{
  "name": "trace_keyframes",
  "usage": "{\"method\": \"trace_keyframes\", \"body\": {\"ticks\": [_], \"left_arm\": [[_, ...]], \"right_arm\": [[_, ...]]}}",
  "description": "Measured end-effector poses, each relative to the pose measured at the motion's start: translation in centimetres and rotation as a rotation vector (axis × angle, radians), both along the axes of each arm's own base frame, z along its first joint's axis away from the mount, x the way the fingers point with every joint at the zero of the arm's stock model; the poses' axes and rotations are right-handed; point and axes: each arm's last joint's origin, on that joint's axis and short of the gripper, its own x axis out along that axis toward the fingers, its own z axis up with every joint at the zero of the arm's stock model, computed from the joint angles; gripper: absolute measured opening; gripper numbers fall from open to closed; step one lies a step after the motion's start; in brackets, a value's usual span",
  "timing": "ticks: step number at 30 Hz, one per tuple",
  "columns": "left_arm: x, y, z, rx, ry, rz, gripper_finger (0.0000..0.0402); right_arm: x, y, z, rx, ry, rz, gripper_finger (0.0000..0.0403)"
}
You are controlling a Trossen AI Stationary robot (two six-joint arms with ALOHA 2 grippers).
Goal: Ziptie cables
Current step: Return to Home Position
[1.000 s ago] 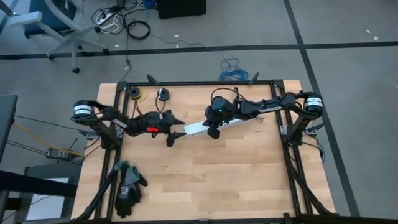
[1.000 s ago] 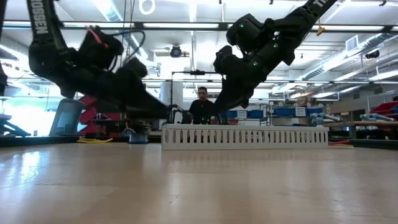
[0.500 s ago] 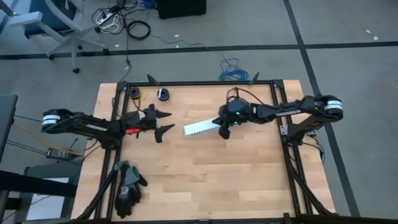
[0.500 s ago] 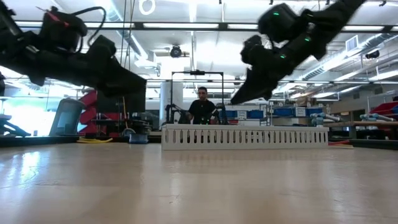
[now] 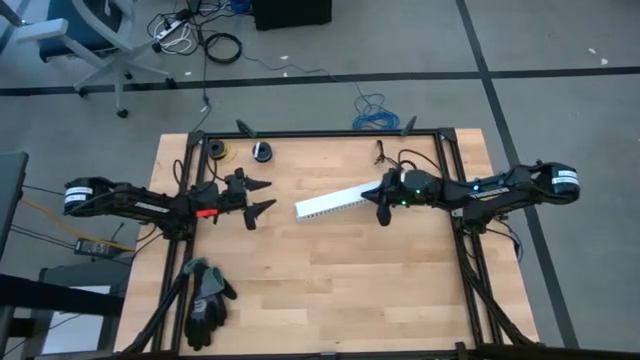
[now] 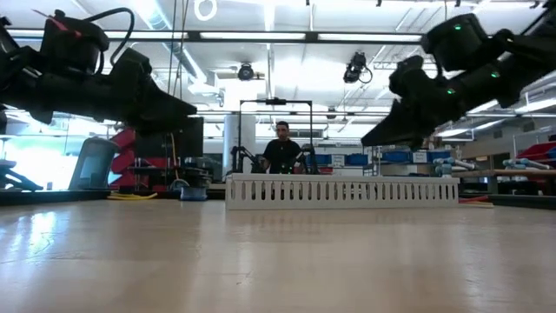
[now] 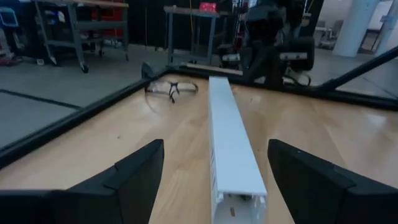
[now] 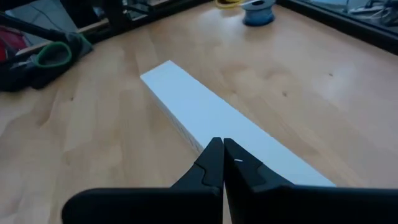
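**High view.** The cable duct (image 5: 340,200), a long white channel, lies at a slant on the far half of the table (image 5: 330,290). The left gripper (image 5: 264,196) hangs just left of the duct's left end with its jaws apart. The right gripper (image 5: 383,210) is at the duct's right end. The cables are not visible; they are judged to be shut inside the duct.

**Low view.** Both grippers are raised clear of the duct, neither touching it. The slotted side wall stands upright. A person (image 6: 282,149) is in the room behind.

**Left wrist view.** The two fingers (image 7: 134,177) stand wide apart and hold nothing. The lid appears fully seated, though the far end is too small to confirm.

**Right wrist view.** The jaws are pressed together and empty, above the smooth lid.

**Handling.** The cables are probably light, limp and easily snagged, and cannot be reached with the lid on. The duct is likely stiff, light and slippery on top. Grip it across both side walls near mid-length, not by the lid.
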Motion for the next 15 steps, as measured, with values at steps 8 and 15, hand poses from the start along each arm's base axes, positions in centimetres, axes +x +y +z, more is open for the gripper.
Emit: {"method": "trace_keyframes", "body": {"ticks": [8,15], "left_arm": [[0.0,0.0,-0.3,-0.005,0.030,-0.005,0.0298],[-0.5,-0.1,-0.5,0.009,0.032,-0.012,0.0298]], "right_arm": [[-3.2,0.6,-1.8,0.015,-0.065,-0.051,0.0000],[-5.7,1.1,-2.7,0.046,-0.167,-0.066,0.0000]]}}
